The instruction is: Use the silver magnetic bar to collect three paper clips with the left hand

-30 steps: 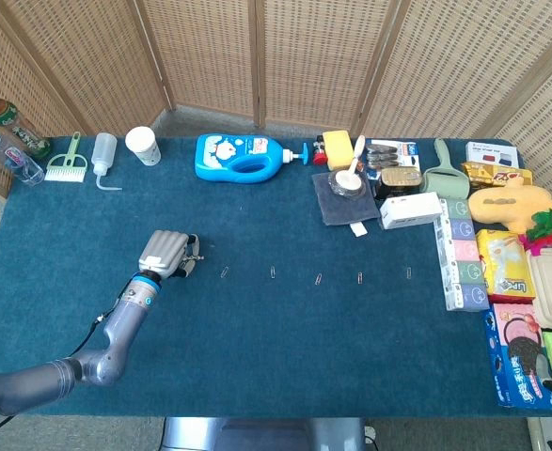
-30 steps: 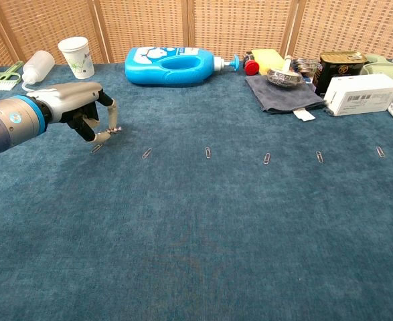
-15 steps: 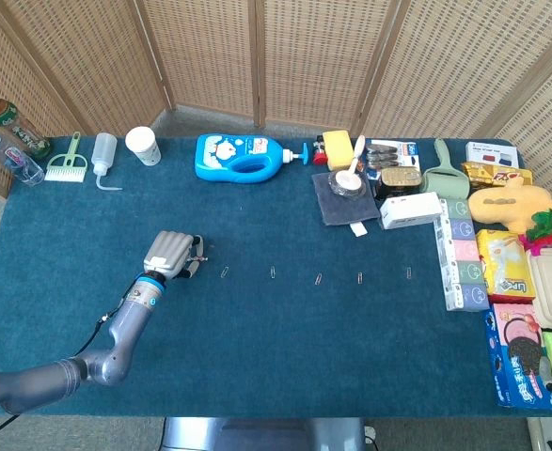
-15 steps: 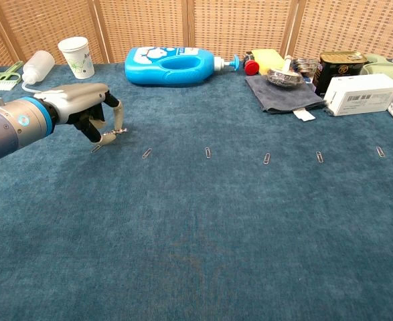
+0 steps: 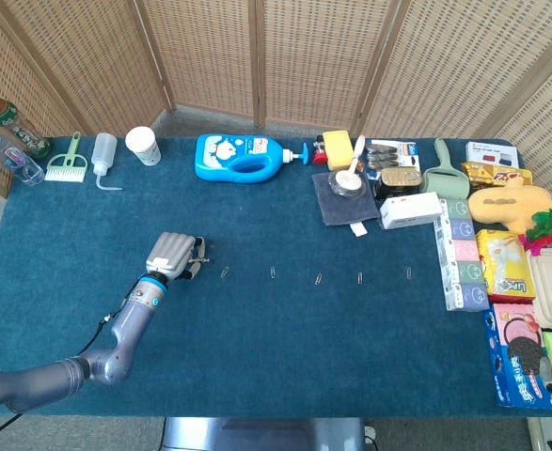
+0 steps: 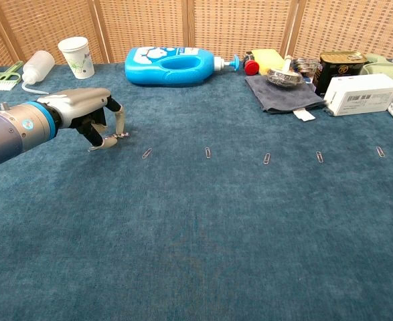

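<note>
Head view: left hand (image 5: 174, 252) toward the tabletop's left edge, fingers curled on the magnetic bar (image 5: 198, 256), nearest paper clip (image 5: 224, 272) just beside | Chest view: bar tip low; one clip (image 6: 96, 146) seems stuck on; slide right slowly, keep low.

Head view looks steeply down; chest view low, nearer, sharing the table (image 5: 257, 310).
</note>
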Available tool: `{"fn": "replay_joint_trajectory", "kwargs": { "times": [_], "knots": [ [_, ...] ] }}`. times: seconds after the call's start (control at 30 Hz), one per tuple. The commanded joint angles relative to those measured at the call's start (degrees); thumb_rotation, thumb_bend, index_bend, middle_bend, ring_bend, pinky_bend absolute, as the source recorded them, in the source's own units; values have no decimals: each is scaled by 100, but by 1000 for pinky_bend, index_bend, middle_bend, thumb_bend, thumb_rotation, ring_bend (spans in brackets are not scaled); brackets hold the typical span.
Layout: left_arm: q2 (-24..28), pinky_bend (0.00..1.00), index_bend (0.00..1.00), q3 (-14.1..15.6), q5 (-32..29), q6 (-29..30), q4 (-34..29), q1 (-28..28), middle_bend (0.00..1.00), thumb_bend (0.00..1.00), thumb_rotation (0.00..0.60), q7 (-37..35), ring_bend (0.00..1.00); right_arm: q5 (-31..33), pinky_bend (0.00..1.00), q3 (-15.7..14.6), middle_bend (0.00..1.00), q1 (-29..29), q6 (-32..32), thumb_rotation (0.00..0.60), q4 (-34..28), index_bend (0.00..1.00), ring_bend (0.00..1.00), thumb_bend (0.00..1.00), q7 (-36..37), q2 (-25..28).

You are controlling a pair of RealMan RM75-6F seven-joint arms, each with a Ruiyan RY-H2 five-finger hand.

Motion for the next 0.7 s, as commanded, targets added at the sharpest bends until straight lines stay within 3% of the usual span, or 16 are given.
{"fn": "replay_joint_trajectory", "kwargs": {
  "times": [0.03,0.43,0.7],
  "knots": [
    [12,1000,594,-11,56,22,-26,1,1000,388,600,-48,1000,-6,1,0,0,3,-4,530,-6,0,0,506,-2,-2],
    [155,1000,594,-152,268,110,-495,-107,1000,388,600,-154,1000,-31,1,5,0,7,-2,530,-2,0,0,506,10,-22],
    [-183,1000,594,-265,234,-9,-408,-356,1000,388,600,-169,1000,-51,1,-12,0,-13,11,529,-5,0,0,506,68,-20]
  ]
}}
